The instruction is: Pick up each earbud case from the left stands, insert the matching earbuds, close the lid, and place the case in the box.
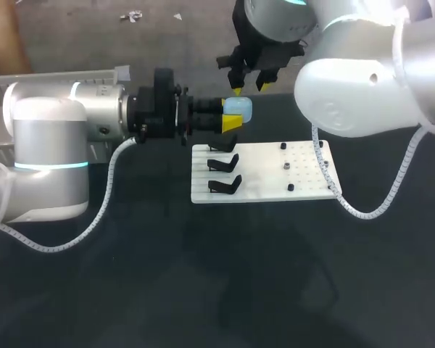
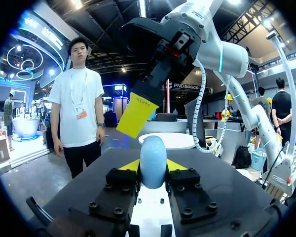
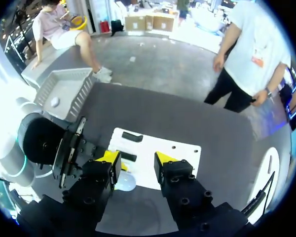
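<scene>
My left gripper (image 1: 230,114) is shut on a pale blue earbud case (image 1: 239,109), held just off the back left corner of the white stand board (image 1: 264,190). In the left wrist view the closed case (image 2: 153,160) stands upright between my yellow fingers. My right gripper (image 1: 250,88) hangs open right above the case, one yellow fingertip (image 2: 136,114) close over its top. In the right wrist view the case (image 3: 124,181) shows under and beside one finger of the right gripper (image 3: 137,159), in the gap between the two. Small dark earbuds (image 1: 286,166) sit on the board's right half.
Three black stands (image 1: 222,163) line the board's left side, all without a case. A white mesh box (image 3: 64,91) sits at the table's far left, partly behind my left arm (image 1: 51,145). My right arm's cable (image 1: 391,196) droops past the board's right edge.
</scene>
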`<state>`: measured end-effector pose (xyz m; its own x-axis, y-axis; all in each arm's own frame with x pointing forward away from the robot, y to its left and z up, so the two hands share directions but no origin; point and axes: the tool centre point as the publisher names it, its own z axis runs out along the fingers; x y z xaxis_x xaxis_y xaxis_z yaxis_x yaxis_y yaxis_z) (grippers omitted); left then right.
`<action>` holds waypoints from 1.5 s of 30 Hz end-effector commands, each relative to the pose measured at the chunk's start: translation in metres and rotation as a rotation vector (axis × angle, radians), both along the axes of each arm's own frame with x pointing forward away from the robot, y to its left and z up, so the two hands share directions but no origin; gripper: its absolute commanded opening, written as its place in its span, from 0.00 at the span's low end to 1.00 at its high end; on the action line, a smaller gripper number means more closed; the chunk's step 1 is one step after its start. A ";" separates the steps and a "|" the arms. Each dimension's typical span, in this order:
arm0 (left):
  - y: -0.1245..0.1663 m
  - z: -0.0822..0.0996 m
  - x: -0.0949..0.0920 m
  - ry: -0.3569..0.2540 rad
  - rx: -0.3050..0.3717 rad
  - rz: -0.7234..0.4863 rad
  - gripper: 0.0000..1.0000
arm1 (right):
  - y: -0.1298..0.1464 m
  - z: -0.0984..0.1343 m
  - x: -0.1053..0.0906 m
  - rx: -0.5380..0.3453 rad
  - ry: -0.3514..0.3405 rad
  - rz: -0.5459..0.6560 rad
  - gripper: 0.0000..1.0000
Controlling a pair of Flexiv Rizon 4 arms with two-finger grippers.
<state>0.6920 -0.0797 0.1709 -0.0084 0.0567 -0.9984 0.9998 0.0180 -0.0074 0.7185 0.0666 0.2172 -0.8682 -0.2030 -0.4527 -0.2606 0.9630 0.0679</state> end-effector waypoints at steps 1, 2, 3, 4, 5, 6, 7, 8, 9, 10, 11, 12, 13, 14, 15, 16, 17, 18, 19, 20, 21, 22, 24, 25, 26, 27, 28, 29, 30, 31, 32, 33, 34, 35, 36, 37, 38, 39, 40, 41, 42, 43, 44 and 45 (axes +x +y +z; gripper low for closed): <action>0.015 0.010 0.004 -0.022 -0.024 0.036 0.00 | -0.024 0.013 -0.022 0.065 -0.095 -0.056 0.64; 0.021 0.014 0.007 -0.031 -0.023 0.048 0.00 | -0.027 0.014 -0.024 0.076 -0.103 -0.067 0.80; 0.027 0.018 0.009 -0.038 -0.030 0.059 0.00 | -0.032 0.016 -0.027 0.083 -0.111 -0.081 0.95; 0.034 0.024 0.012 -0.050 -0.039 0.075 0.00 | -0.033 0.016 -0.029 0.085 -0.113 -0.086 1.00; 0.043 0.030 0.016 -0.067 -0.033 0.089 0.00 | -0.037 0.016 -0.033 0.094 -0.119 -0.093 1.00; 0.051 0.035 0.019 -0.084 -0.026 0.098 0.00 | -0.038 0.015 -0.035 0.096 -0.119 -0.096 1.00; 0.059 0.040 0.023 -0.100 -0.023 0.113 0.00 | -0.039 0.014 -0.038 0.097 -0.120 -0.097 1.00; 0.067 0.044 0.028 -0.111 -0.023 0.124 0.00 | -0.040 0.011 -0.040 0.098 -0.123 -0.101 1.00; 0.076 0.048 0.032 -0.125 -0.011 0.140 0.00 | -0.040 0.009 -0.043 0.098 -0.121 -0.102 1.00; 0.081 0.051 0.034 -0.133 -0.009 0.150 0.00 | -0.040 0.006 -0.045 0.100 -0.120 -0.106 1.00; 0.095 0.055 0.041 -0.154 0.006 0.173 0.00 | -0.040 0.003 -0.048 0.102 -0.112 -0.110 1.00; 0.106 0.058 0.046 -0.163 0.003 0.194 0.00 | -0.039 0.000 -0.050 0.106 -0.103 -0.112 1.00; 0.119 0.060 0.051 -0.178 0.006 0.213 0.00 | -0.039 -0.004 -0.053 0.112 -0.096 -0.117 1.00; 0.131 0.062 0.057 -0.190 0.020 0.239 0.00 | -0.038 -0.007 -0.055 0.111 -0.083 -0.116 1.00; 0.144 0.063 0.062 -0.197 0.028 0.258 0.00 | -0.036 -0.011 -0.057 0.112 -0.068 -0.117 1.00; 0.160 0.064 0.069 -0.209 0.025 0.285 0.00 | -0.035 -0.015 -0.060 0.120 -0.055 -0.122 1.00; 0.174 0.065 0.075 -0.219 0.029 0.306 0.00 | -0.034 -0.018 -0.063 0.124 -0.039 -0.118 1.00; 0.183 0.065 0.078 -0.221 0.038 0.326 0.00 | -0.032 -0.021 -0.064 0.123 -0.030 -0.118 1.00; 0.197 0.064 0.083 -0.231 0.035 0.353 0.00 | -0.030 -0.025 -0.067 0.128 -0.015 -0.119 1.00; 0.215 0.060 0.091 -0.214 0.036 0.400 0.00 | -0.029 -0.029 -0.070 0.138 0.004 -0.123 1.00; 0.223 0.058 0.093 -0.213 0.026 0.412 0.00 | -0.027 -0.032 -0.071 0.142 0.014 -0.123 1.00; 0.236 0.054 0.098 -0.215 0.025 0.430 0.00 | -0.024 -0.035 -0.075 0.147 0.032 -0.128 1.00; 0.259 0.041 0.108 -0.192 0.029 0.476 0.00 | -0.021 -0.041 -0.078 0.166 0.054 -0.135 1.00; 0.265 0.037 0.111 -0.181 0.025 0.496 0.00 | -0.020 -0.042 -0.080 0.169 0.059 -0.137 1.00; 0.275 0.028 0.114 -0.158 0.027 0.518 0.00 | -0.018 -0.044 -0.082 0.170 0.067 -0.143 1.00; 0.283 0.021 0.117 -0.152 0.040 0.540 0.00 | -0.017 -0.045 -0.084 0.175 0.072 -0.147 1.00; 0.289 0.014 0.120 -0.141 0.047 0.554 0.00 | -0.017 -0.046 -0.085 0.177 0.074 -0.149 1.00; 0.295 0.007 0.122 -0.115 0.041 0.575 0.00 | -0.017 -0.048 -0.086 0.176 0.081 -0.155 1.00; 0.299 0.002 0.124 -0.105 0.036 0.581 0.00 | -0.016 -0.049 -0.086 0.178 0.082 -0.156 1.00; 0.302 -0.003 0.125 -0.098 0.050 0.585 0.00 | -0.016 -0.050 -0.087 0.179 0.083 -0.157 1.00; 0.306 -0.012 0.127 -0.079 0.064 0.598 0.00 | -0.015 -0.051 -0.088 0.179 0.086 -0.157 1.00; 0.309 -0.017 0.129 -0.069 0.065 0.601 0.00 | -0.015 -0.052 -0.088 0.177 0.087 -0.158 1.00; 0.312 -0.024 0.130 -0.057 0.077 0.607 0.00 | -0.014 -0.053 -0.089 0.175 0.088 -0.157 1.00; 0.314 -0.032 0.131 -0.036 0.094 0.612 0.00 | -0.014 -0.054 -0.089 0.173 0.089 -0.156 1.00; 0.317 -0.040 0.133 -0.025 0.101 0.616 0.00 | -0.014 -0.055 -0.089 0.173 0.090 -0.156 1.00; 0.318 -0.045 0.134 -0.019 0.105 0.623 0.00 | -0.014 -0.056 -0.089 0.172 0.090 -0.156 1.00; 0.319 -0.048 0.133 -0.010 0.124 0.627 0.00 | -0.014 -0.057 -0.089 0.169 0.092 -0.156 1.00; 0.319 -0.052 0.133 0.001 0.120 0.632 0.00 | -0.014 -0.057 -0.089 0.168 0.094 -0.157 1.00; 0.319 -0.057 0.133 0.008 0.116 0.630 0.00 | -0.014 -0.058 -0.089 0.167 0.094 -0.158 1.00; 0.319 -0.062 0.133 0.018 0.127 0.629 0.00 | -0.014 -0.058 -0.090 0.165 0.096 -0.158 1.00; 0.319 -0.067 0.132 0.032 0.127 0.629 0.00 | -0.014 -0.059 -0.090 0.165 0.098 -0.158 1.00; 0.319 -0.073 0.132 0.049 0.133 0.631 0.00 | -0.014 -0.059 -0.090 0.164 0.100 -0.158 1.00; 0.319 -0.079 0.131 0.060 0.148 0.630 0.00 | -0.014 -0.059 -0.090 0.162 0.103 -0.157 1.00; 0.320 -0.085 0.131 0.071 0.162 0.634 0.00 | -0.014 -0.060 -0.090 0.160 0.105 -0.156 1.00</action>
